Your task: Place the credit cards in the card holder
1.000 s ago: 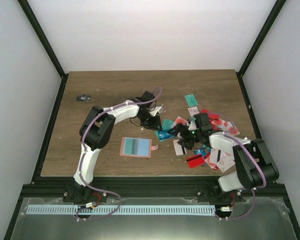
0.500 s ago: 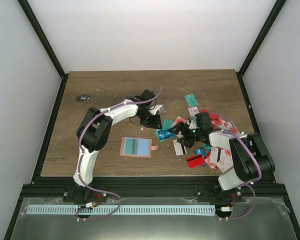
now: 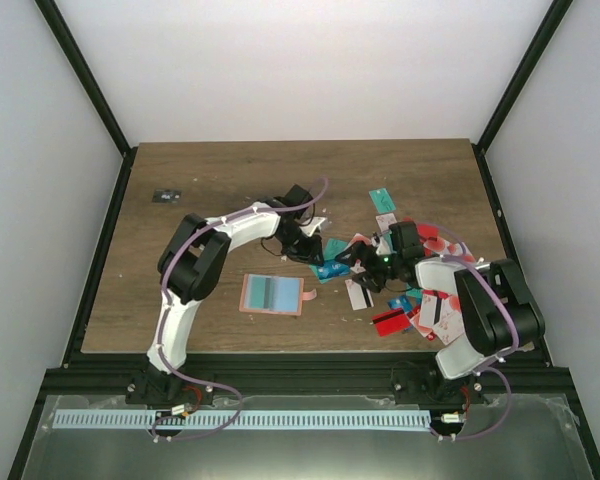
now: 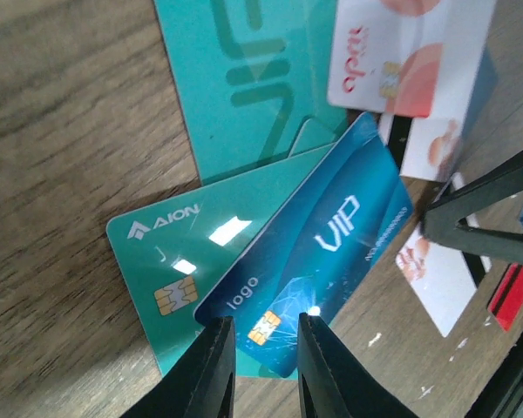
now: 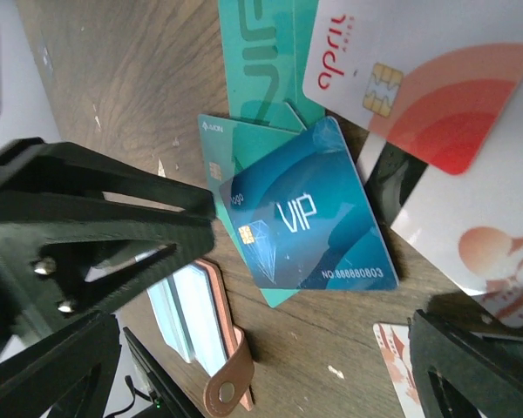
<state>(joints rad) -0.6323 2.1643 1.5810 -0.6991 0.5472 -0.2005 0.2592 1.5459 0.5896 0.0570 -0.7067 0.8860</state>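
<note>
On the table the task is judged barely begun. The card holder lies opened flat, just to the near side of the left hand and apart from it, and no card is seen standing out of its pockets. The credit cards are still spread loosely around and beyond the right hand, so nearly all of the filling is left.

The right hand is held wide, with nothing between its fingers, and it hovers over the edge of the heap. The left hand is drawn narrow, its two fingers set at the near edge of a blue VIP card that rests on a teal card. Whether that blue card is actually pinched or only pressed cannot be told from the wrist view. The first pick-up is judged to be the step in hand.
</note>
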